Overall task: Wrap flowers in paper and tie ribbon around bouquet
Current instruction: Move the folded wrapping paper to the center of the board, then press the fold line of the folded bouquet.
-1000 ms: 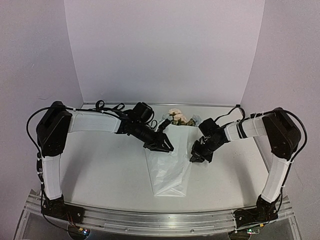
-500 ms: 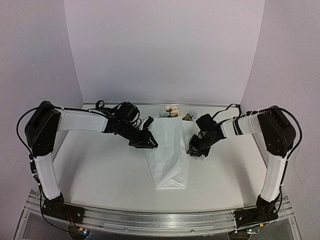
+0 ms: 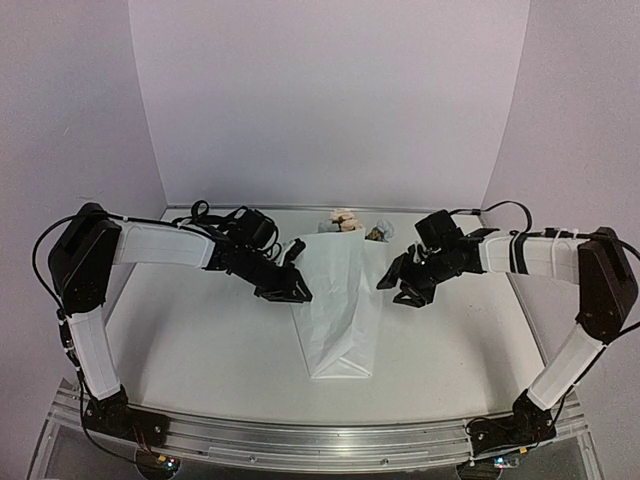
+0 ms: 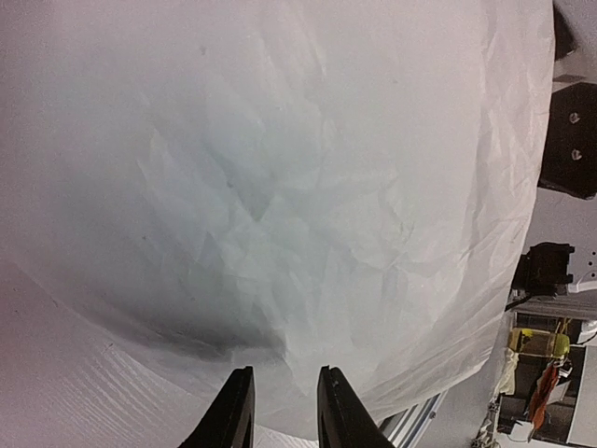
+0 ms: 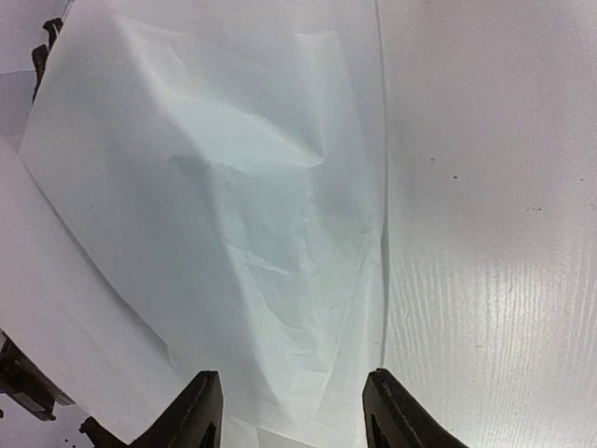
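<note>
The white paper (image 3: 335,310) lies folded between the two grippers. The right gripper (image 3: 396,290) stands released, jaws wide, just off its edge. The left gripper (image 3: 288,290) is narrowly parted at the opposite edge; I cannot tell whether it pinches the paper. The flowers (image 3: 346,220) peek out beyond both.

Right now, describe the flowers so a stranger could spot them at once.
On the table, folded white paper lies in the middle. The flowers poke out of its far end, near the back wall: small pale peach blooms, the only peach-coloured thing against the white sheet.
</note>
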Motion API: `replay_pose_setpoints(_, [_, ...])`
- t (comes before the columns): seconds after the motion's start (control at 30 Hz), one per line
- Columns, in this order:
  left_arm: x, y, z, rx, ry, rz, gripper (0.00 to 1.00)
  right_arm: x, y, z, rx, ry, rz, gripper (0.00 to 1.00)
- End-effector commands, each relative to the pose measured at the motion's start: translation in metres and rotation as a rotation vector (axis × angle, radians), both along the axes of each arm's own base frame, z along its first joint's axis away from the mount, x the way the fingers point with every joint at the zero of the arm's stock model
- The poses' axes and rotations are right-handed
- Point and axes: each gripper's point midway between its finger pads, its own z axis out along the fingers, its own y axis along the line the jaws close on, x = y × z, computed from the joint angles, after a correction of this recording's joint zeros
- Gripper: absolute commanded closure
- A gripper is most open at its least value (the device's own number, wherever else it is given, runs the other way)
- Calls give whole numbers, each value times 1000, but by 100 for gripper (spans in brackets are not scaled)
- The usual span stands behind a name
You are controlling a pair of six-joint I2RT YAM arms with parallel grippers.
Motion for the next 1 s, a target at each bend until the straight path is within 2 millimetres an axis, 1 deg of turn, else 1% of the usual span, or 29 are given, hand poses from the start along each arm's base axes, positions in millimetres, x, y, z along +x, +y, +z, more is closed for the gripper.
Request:
replay_pose_setpoints(0.0, [1, 2, 28, -35, -77, -3, 75, 9, 26, 34, 61, -57, 93, 43])
replay_pose_setpoints(0.07, [0, 2, 26, -34, -73, -4, 75, 13, 32, 39, 69, -69, 106, 40])
replay_pose_setpoints(0.17, [0, 1, 25, -37, -67, -5, 75, 15, 41, 48, 80, -92, 122, 39])
replay_pose_setpoints(0.37, [1, -2, 24, -41, -61, -11, 75, 6, 46, 64, 62, -162, 166, 38])
replay_pose_setpoints(0.53, [-1, -4, 24, -44, -60, -18, 75, 3, 47, 68, 46, -183, 184, 38])
replay_pose_setpoints(0.7, [-2, -5, 23, -43, -59, -21, 75, 4, 59, 70, 46, -177, 225, 40])
replay_pose_setpoints(0.73, [-2, -5, 23, -43, -59, -22, 75, 4, 63, 68, 46, -166, 232, 43])
replay_pose_setpoints(0.83, [-3, -6, 23, -43, -58, -27, 75, 7, 72, 63, 53, -136, 242, 56])
replay_pose_setpoints(0.97, [-7, -7, 24, -46, -56, -37, 75, 8, 76, 51, 50, -93, 243, 73])
